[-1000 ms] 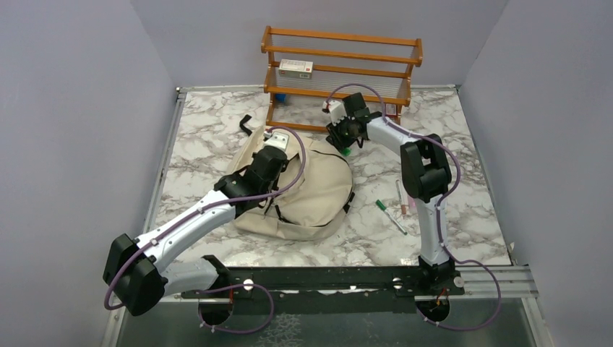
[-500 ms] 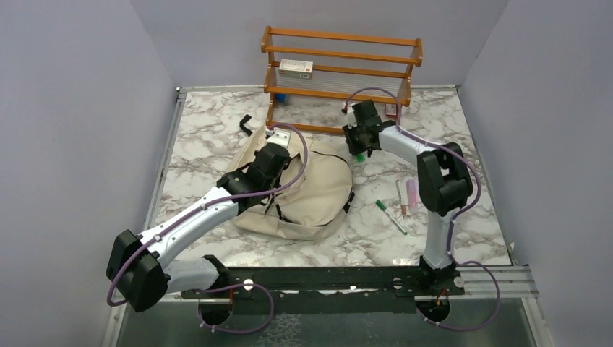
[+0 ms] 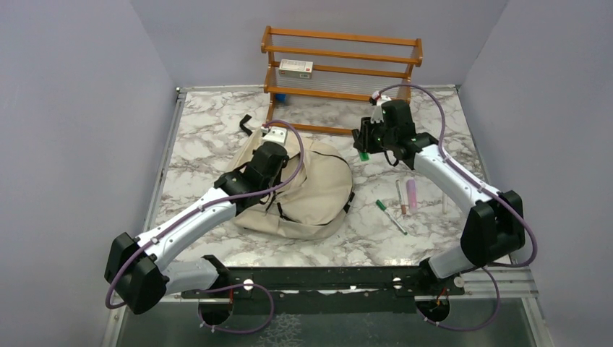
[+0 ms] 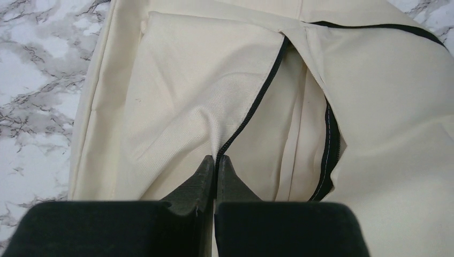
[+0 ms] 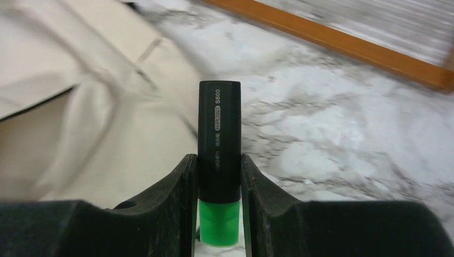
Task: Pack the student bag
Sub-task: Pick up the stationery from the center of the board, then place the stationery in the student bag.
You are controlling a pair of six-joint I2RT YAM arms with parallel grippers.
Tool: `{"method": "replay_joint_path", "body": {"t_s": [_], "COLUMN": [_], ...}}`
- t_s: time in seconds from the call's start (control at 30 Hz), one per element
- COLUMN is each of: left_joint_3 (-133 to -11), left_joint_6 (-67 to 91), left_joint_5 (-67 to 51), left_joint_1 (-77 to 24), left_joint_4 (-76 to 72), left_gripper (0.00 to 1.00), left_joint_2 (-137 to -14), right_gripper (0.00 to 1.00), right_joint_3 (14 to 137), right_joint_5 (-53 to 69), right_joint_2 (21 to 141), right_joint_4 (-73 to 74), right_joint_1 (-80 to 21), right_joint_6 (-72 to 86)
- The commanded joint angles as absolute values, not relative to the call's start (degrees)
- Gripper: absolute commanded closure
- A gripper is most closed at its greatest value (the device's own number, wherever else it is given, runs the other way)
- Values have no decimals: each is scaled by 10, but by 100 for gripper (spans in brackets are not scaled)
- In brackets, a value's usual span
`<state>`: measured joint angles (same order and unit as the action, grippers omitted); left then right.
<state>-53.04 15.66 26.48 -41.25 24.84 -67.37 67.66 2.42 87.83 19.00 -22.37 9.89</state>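
Cream canvas student bag [image 3: 311,188] is lying on the marble table [image 3: 217,137], its zipper edge being pinched by the closed left gripper [image 4: 216,160]. The right gripper [image 5: 218,159] is gripping a green highlighter [image 5: 219,118] beside the bag, not yet inside; pens [image 3: 394,217] are waiting nearby, so packing seems early.

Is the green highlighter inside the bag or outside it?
Outside: right pincer grips highlighter over the marble table, beside the student bag.

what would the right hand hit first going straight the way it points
Probably the marble table, between the student bag and the wooden rack, the highlighter it holds touching first; depth unclear.
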Motion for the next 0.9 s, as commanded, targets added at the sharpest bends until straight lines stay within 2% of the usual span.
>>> {"method": "replay_joint_path", "body": {"t_s": [0.0,0.17,0.3,0.87], "left_joint_3": [-534,-528,-523,-503], "left_joint_6": [185,180,176,205], "left_joint_5": [281,264,250,258], "left_joint_1": [-409,-407,-407,-407], "left_joint_4": [194,184,175,154], "left_gripper": [100,100,100,100], "left_joint_2": [-649,-643,-643,-633], "right_gripper": [92,94,94,95], "right_joint_3": [657,641,643,796], "right_joint_5": [231,297,297,295], "right_joint_2": [845,842,856,1010], "right_joint_4": [163,163,163,205], "right_joint_1": [-229,-271,-320,-401], "right_joint_6": [182,234,252,234]}}
